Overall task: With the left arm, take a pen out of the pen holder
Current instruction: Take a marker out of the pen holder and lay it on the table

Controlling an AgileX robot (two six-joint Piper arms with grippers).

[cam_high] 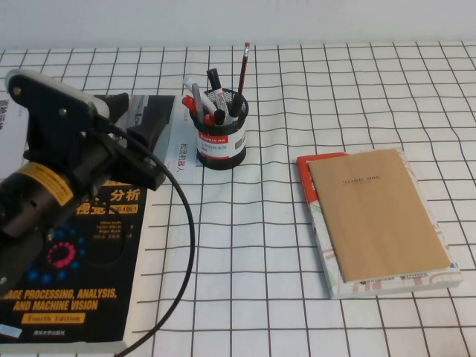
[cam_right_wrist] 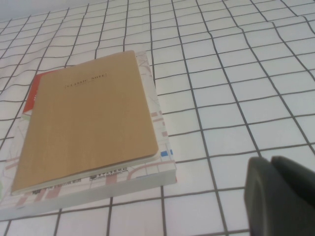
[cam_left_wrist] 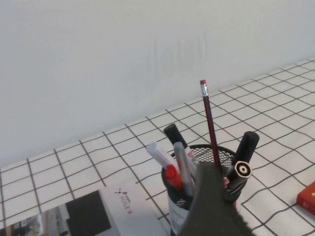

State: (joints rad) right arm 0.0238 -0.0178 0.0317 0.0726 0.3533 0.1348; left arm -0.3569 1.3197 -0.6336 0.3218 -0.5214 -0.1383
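A black mesh pen holder (cam_high: 221, 145) (cam_left_wrist: 179, 209) stands at the back middle of the checked cloth. It holds several markers, among them a red-capped one (cam_left_wrist: 172, 175) and a black one (cam_left_wrist: 242, 157), plus a tall red pencil (cam_high: 243, 67) (cam_left_wrist: 210, 123). My left gripper (cam_high: 137, 141) hovers to the holder's left, above a textbook, pointed at the holder with its fingers apart and nothing between them. The left wrist view shows one dark finger (cam_left_wrist: 211, 206) just in front of the holder. My right gripper (cam_right_wrist: 269, 162) is shut and empty, low over the cloth near the notebooks, outside the high view.
A large image-processing textbook (cam_high: 82, 282) lies under the left arm, with a white booklet (cam_high: 178, 145) beside the holder. A tan notebook (cam_high: 375, 216) (cam_right_wrist: 88, 118) rests on a stack of books at the right. The left arm's black cable (cam_high: 186, 245) loops across the cloth.
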